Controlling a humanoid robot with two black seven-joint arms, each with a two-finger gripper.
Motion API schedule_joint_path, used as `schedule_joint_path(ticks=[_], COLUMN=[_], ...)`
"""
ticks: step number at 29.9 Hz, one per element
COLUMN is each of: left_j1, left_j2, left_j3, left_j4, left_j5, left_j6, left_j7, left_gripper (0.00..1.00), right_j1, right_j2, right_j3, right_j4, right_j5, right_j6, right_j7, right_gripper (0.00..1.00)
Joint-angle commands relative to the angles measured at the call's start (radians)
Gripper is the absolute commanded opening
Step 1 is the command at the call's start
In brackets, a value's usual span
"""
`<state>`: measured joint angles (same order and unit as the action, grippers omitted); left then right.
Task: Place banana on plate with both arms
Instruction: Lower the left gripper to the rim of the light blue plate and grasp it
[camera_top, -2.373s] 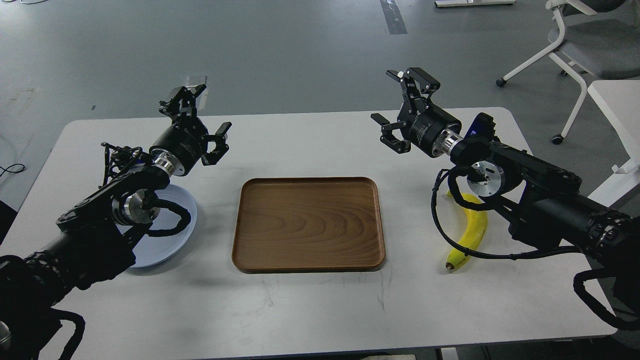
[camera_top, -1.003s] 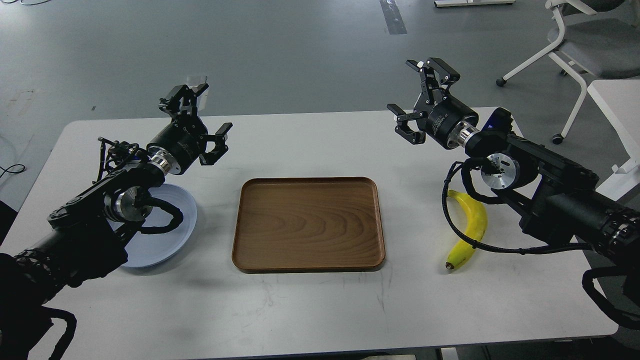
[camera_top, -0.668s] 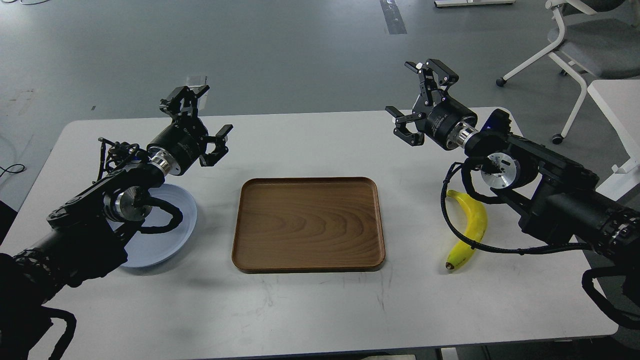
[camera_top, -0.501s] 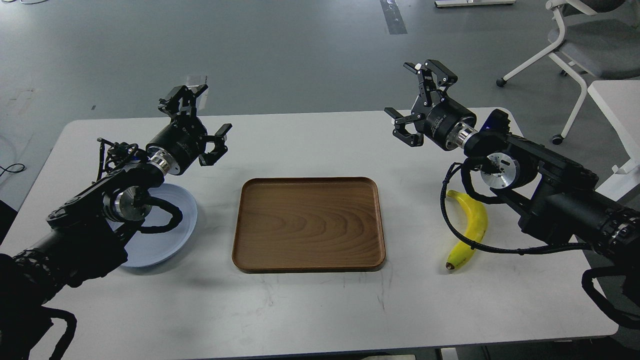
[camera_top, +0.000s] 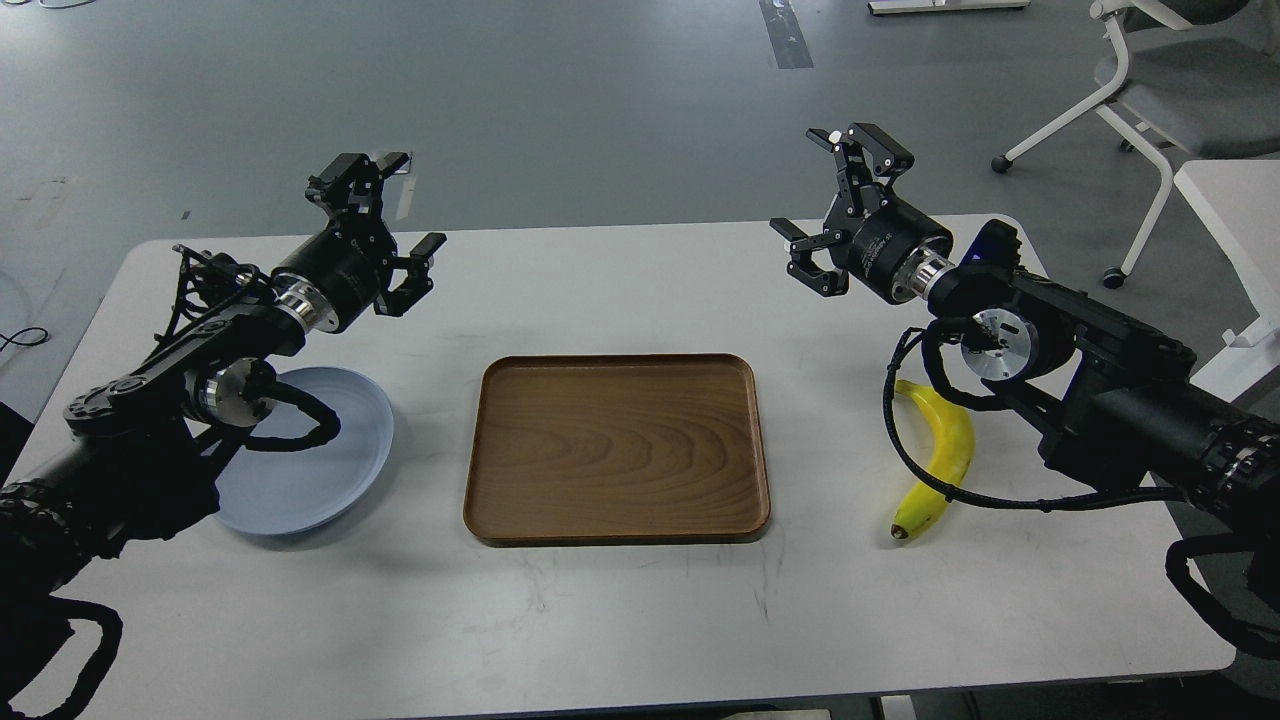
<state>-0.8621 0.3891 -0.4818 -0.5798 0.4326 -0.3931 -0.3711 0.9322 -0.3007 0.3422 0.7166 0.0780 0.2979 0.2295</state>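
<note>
The yellow banana (camera_top: 944, 462) lies on the white table at the right, partly crossed by my right arm's black cable. The pale blue-grey plate (camera_top: 340, 470) sits at the left, partly hidden under my left arm. My left gripper (camera_top: 385, 222) is open and empty, held above the table behind the plate. My right gripper (camera_top: 830, 205) is open and empty, held high above the table's far right, well behind the banana.
A brown wooden tray (camera_top: 618, 446) lies between plate and banana at the table's middle. The white table (camera_top: 640, 610) has bare surface in front. A wheeled office chair (camera_top: 1150, 80) and another white table edge (camera_top: 1235, 220) stand at the far right.
</note>
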Motion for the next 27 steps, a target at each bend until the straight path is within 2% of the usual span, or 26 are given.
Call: schedule_joint_path(ticks=[1,2,3,6,7,10,13,16,20,22,27], left_j1=[-0.006,-0.002,0.006,0.012,0.012,0.003,0.009,0.020,0.075,0.155,0.230], left_j2=[0.114,0.169,0.225,0.299,0.335,0.394,0.439,0.479,0.487,0.481,0.479], left_j3=[-0.003,0.000,0.003,0.038,0.107,0.292,0.397,0.511,0.542,0.543,0.529], left_j4=[-0.133,-0.219,-0.317,-0.429,-0.472,-0.494,-0.494,-0.468,-0.407,-0.347,-0.324], left_j5=[0.239,0.302,0.381,0.539,0.619,0.701,0.770,0.900,0.871,0.859,0.838], left_j6=[0.091,0.155,0.236,0.379,0.446,0.493,0.542,0.692,0.708,0.711,0.700], left_j7=[-0.075,-0.107,-0.118,-0.112,-0.091,-0.031,-0.032,-0.031,-0.023,-0.023,-0.028], left_gripper=[0.98,0.98,0.98,0.98,0.98,0.98,0.98,0.98,0.98,0.98,0.97], right_j1=[-0.003,-0.004,-0.004,-0.004,-0.004,-0.004,-0.003,-0.004,-0.015,-0.016,-0.015], right_j2=[0.000,0.000,0.000,0.000,0.000,0.002,0.002,0.002,0.005,0.003,0.002], right_j3=[0.001,0.000,0.001,0.000,0.000,0.000,0.000,-0.003,-0.003,-0.003,-0.003], right_j4=[0.000,0.000,0.000,0.000,-0.002,-0.002,-0.002,0.000,0.003,0.004,0.004], right_j5=[-0.001,-0.001,-0.001,-0.001,-0.003,-0.004,-0.004,-0.006,-0.007,-0.007,-0.007], right_j6=[0.000,0.000,0.000,0.000,-0.002,-0.002,-0.008,-0.019,-0.020,-0.022,-0.022], right_j7=[0.001,0.002,0.002,0.005,0.005,0.005,0.005,0.005,0.005,0.005,0.005], right_gripper=[0.99,0.99,0.99,0.99,0.99,0.99,0.99,0.99,0.99,0.99,0.99])
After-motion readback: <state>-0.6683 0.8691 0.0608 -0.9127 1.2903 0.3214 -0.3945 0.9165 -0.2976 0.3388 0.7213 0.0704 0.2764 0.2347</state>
